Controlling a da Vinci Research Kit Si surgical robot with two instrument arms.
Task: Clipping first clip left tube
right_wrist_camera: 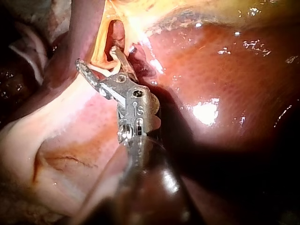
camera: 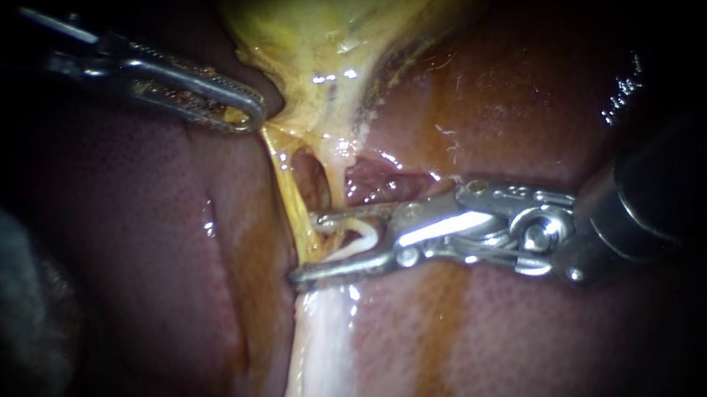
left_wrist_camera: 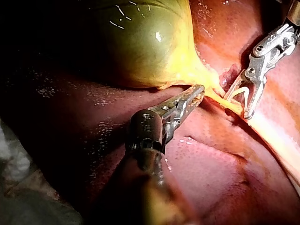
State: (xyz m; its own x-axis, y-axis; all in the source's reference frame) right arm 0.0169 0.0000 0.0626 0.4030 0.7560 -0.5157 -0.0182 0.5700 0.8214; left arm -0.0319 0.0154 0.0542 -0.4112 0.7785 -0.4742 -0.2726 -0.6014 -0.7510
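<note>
Wet, red-brown liver (camera: 153, 237) fills most of the space behind. A bright light makes little white shiny spots on it. The edges are very dark. A crumpled pale grey heap (left_wrist_camera: 18, 197) lies beside the liver.

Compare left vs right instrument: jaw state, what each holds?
The left instrument has its jaws together, pinching the gallbladder at its yellow edge; the right instrument has them wide apart, carrying a white clip. The left instrument's jaws are long and slim; the right instrument's are shorter, on a bulkier hinged head. The left instrument works at the gallbladder, the right instrument lower, at the yellow tube. Both are metal and two-jawed.
</note>
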